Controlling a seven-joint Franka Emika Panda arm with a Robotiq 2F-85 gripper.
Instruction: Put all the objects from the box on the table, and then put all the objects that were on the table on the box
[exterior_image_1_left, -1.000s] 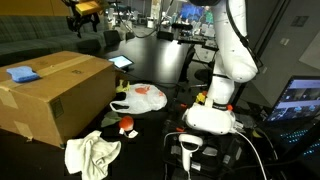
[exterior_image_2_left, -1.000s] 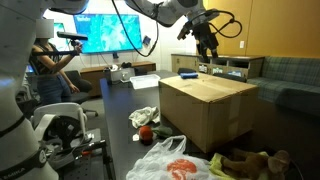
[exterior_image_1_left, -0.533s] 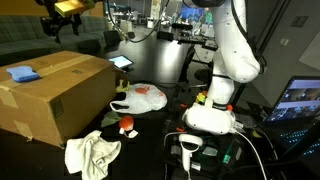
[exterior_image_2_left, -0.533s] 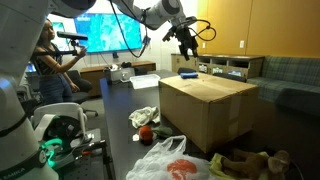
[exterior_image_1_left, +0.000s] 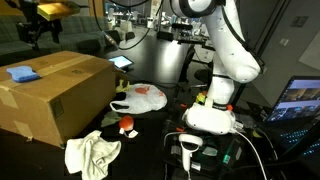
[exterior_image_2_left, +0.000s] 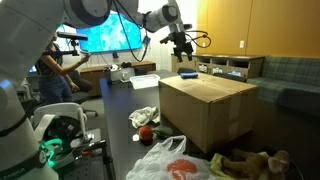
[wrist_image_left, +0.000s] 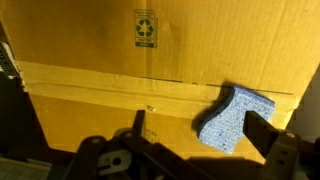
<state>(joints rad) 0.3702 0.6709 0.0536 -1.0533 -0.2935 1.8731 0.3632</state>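
Note:
The box (exterior_image_1_left: 55, 95) (exterior_image_2_left: 205, 105) is large, brown and taped, and stands on the dark table (exterior_image_1_left: 155, 135) (exterior_image_2_left: 118, 100). A blue sponge (exterior_image_1_left: 20, 73) (exterior_image_2_left: 187, 74) (wrist_image_left: 233, 120) lies on its top near one end. My gripper (exterior_image_1_left: 38, 30) (exterior_image_2_left: 183, 45) (wrist_image_left: 200, 127) hangs open above that end of the box, clear of it. In the wrist view the sponge sits just inside the right finger (wrist_image_left: 262, 132), with nothing held between the fingers.
On the table beside the box lie a white cloth (exterior_image_1_left: 92, 152) (exterior_image_2_left: 145, 116), a plastic bag with orange print (exterior_image_1_left: 140, 98) (exterior_image_2_left: 170, 160), a small red object (exterior_image_1_left: 127, 125) (exterior_image_2_left: 145, 132) and a plush toy (exterior_image_2_left: 250, 163). The arm's base (exterior_image_1_left: 215, 112) stands nearby.
The open gripper has travelled across above the box toward the end where the blue sponge lies. The sponge and the things on the table have not moved.

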